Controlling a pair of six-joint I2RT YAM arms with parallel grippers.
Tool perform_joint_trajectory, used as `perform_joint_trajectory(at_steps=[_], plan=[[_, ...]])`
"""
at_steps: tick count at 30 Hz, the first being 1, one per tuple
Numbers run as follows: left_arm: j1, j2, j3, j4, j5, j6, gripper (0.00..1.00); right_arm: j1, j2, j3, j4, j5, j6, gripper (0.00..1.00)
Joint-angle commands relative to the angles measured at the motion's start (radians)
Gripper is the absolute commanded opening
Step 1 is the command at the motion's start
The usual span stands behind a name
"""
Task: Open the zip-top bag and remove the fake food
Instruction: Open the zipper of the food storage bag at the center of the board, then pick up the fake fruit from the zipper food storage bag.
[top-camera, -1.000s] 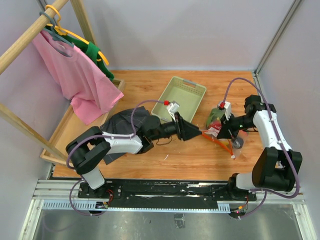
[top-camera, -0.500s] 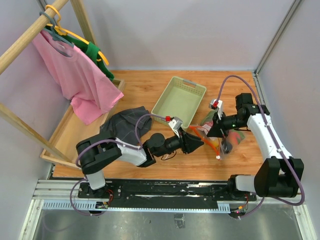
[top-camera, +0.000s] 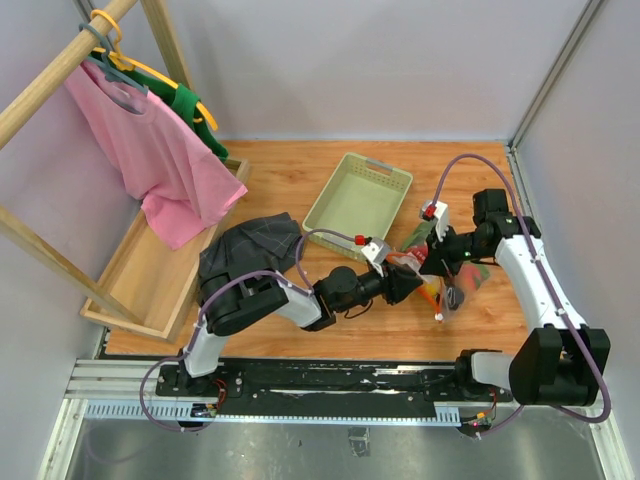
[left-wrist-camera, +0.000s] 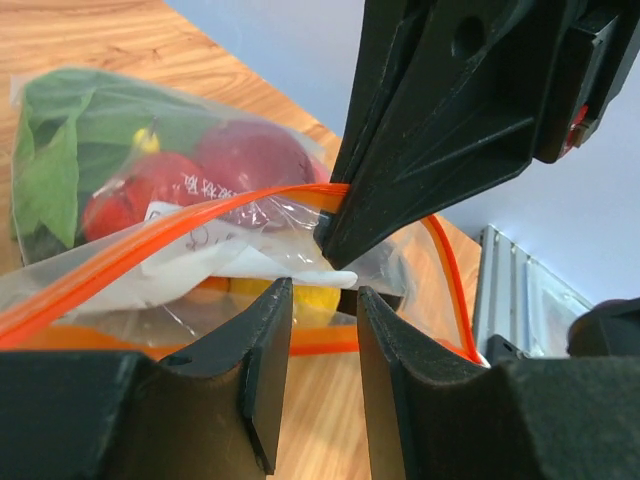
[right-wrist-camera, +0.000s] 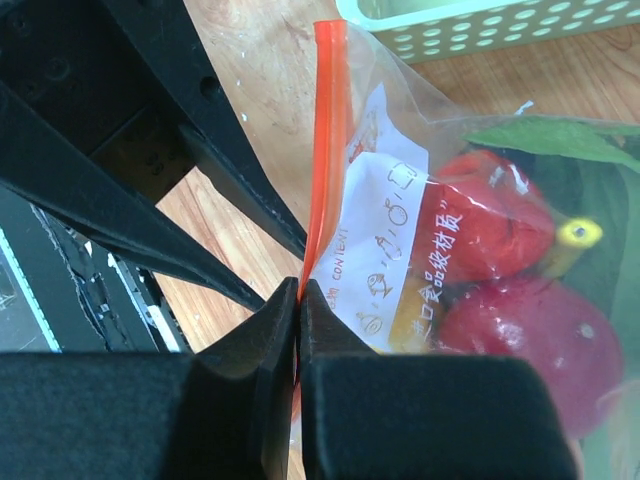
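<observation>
From above, both arms reach inward to meet on the right half of the wooden table, where the zip-top bag lies just near of and to the right of a pale green tray. The left gripper points at the bag's left end and the right gripper comes in over it from the right. A pink shirt hangs at far left, above a wooden crate, and a dark cloth lies on the table beside the crate. In the left wrist view, the left gripper has its jaws a narrow way apart, with the bag's clear lip and white label right at their tips. Nothing is plainly clamped between them. The black right gripper pinches the orange zip strip just beyond. The fake food sits inside the bag: a green leafy piece, red and dark red round ones, and something yellow. In the right wrist view, the right gripper is closed tight on the zip strip, which stands straight up from its tips. The label and the red pieces lie to the right, and the tray's edge shows at the top.
</observation>
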Motion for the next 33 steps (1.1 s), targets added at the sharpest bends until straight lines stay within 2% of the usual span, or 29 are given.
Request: perform_joint_trajectory(at_steps=[1,3,6,9,15,24,33], plan=[[-0.019,0.049,0.064,0.041,-0.056,0.124,0.37,0.016,-0.024,-0.009,0.016,0.041,0.036,0.04],[-0.021,0.067,0.08,0.022,-0.065,0.139,0.36,0.016,-0.05,-0.009,0.037,0.043,0.061,0.02],[-0.026,0.084,0.07,0.044,-0.067,0.145,0.27,0.016,-0.104,-0.013,0.08,0.045,0.1,0.01],[-0.033,0.096,0.056,0.072,-0.072,0.147,0.28,0.016,-0.141,-0.031,0.114,0.04,0.117,0.01],[-0.034,0.119,0.111,0.065,-0.073,0.175,0.36,0.019,-0.142,-0.028,0.092,-0.017,0.092,0.01],[-0.038,0.158,0.182,0.085,-0.119,0.211,0.41,0.018,-0.135,-0.029,0.081,-0.039,0.083,0.01],[-0.051,0.25,0.238,0.105,-0.129,0.236,0.61,0.019,-0.128,-0.028,0.081,-0.042,0.088,0.01]])
